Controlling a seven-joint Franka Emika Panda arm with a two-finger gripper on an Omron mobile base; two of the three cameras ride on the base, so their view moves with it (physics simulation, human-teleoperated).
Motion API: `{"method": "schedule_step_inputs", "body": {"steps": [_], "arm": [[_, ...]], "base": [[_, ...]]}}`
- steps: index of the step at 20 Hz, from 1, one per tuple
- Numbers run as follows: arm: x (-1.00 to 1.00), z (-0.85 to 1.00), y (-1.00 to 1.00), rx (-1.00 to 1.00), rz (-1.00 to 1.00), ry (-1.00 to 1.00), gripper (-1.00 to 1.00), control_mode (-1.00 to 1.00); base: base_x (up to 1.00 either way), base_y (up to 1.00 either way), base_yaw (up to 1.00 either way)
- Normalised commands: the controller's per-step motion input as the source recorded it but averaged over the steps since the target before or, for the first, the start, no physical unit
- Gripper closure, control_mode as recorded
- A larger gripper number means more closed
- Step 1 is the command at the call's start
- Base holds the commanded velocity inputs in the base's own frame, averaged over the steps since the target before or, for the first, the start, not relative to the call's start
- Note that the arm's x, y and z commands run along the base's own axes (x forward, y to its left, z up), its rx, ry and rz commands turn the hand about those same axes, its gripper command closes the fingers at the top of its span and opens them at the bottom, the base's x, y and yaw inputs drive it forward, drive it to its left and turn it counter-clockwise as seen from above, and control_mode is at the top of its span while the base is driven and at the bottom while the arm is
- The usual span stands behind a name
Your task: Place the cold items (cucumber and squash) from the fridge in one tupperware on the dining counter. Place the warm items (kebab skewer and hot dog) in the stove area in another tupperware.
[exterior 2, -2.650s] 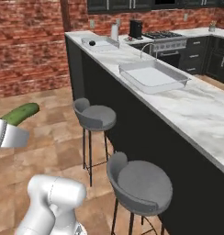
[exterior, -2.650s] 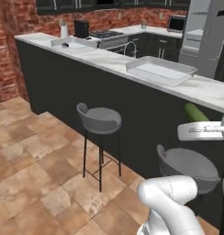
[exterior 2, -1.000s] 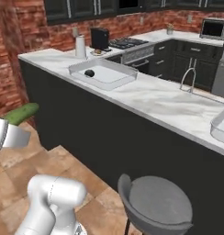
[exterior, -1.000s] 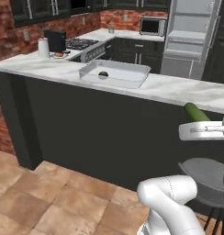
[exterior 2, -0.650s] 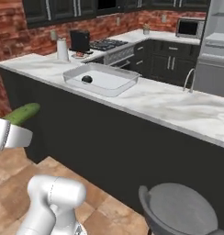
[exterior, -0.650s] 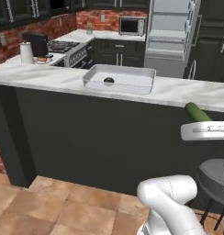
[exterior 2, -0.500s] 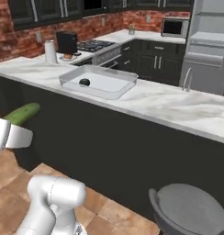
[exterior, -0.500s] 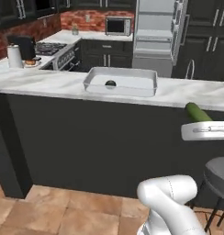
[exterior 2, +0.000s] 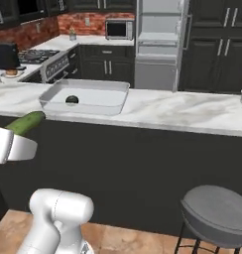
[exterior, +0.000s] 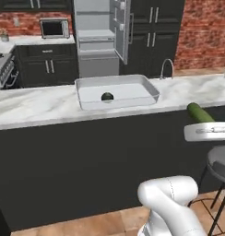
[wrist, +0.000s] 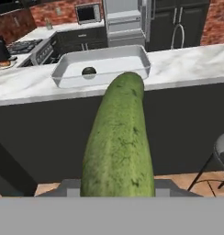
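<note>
The tool (exterior: pixel 210 130) pinches the cucumber (wrist: pixel 119 142), which juts forward toward the tupperware (wrist: pixel 101 67) on the counter (wrist: pixel 187 64).

- The clear rectangular plastic tupperware (exterior: pixel 116 91) sits on the white marble desk (exterior: pixel 31 107).
- A small dark round squash (exterior: pixel 107 97) lies in the tupperware.
- The long green cucumber (wrist: pixel 119 137) sits in the gripper (exterior: pixel 207 131), before the desk.
- The open steel fridge (exterior 2: pixel 160 42) stands behind the desk.
- A round grey bar stool (exterior 2: pixel 216 215) stands before the desk, on the right.
</note>
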Motion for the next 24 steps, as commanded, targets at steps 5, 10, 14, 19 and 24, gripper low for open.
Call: {"method": "schedule_step_inputs", "body": {"steps": [5,10,14,19,24], "arm": [[0.00,0.00,0.00,0.00,0.00,0.00,1.00,1.00],[0.00,0.00,0.00,0.00,0.00,0.00,1.00,1.00],[0.00,0.00,0.00,0.00,0.00,0.00,1.00,1.00],[0.23,0.01,0.00,0.00,0.17,0.01,1.00,-1.00],[0.38,0.16,0.00,-0.05,0.38,0.01,1.00,-1.00]], "base": [[0.64,0.68,-0.60],[0.69,0.10,-0.18],[0.59,-0.04,0.04],[0.16,-0.01,0.08],[0.00,0.00,0.00]]}}
